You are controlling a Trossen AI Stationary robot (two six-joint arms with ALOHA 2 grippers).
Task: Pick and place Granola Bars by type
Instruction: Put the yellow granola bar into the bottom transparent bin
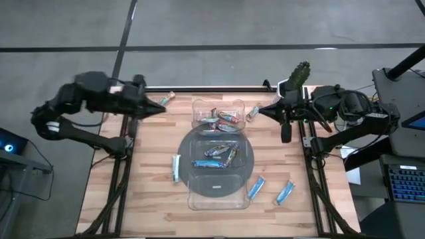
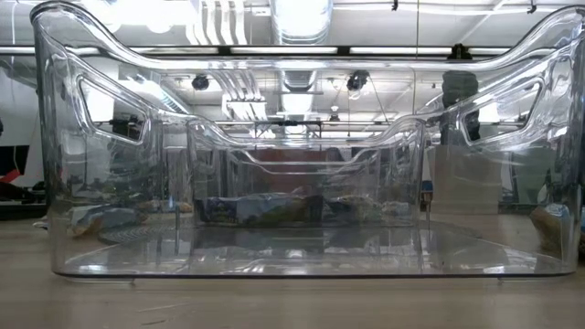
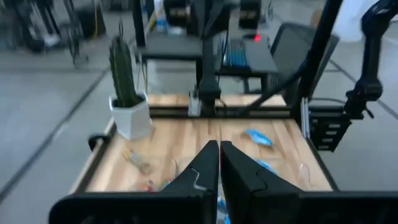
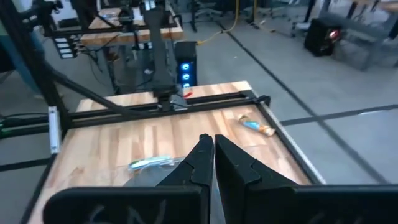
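Fingers pressed together on both my left end effector (image 1: 161,108) and right end effector (image 1: 261,110), nothing held. Granola Bars (image 1: 219,154) sit in the tray (image 1: 196,192); strays at five o'clock. I should spread before descending.

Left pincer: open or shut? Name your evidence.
Shut. The left pincer has its fingers pressed together, with nothing between them.
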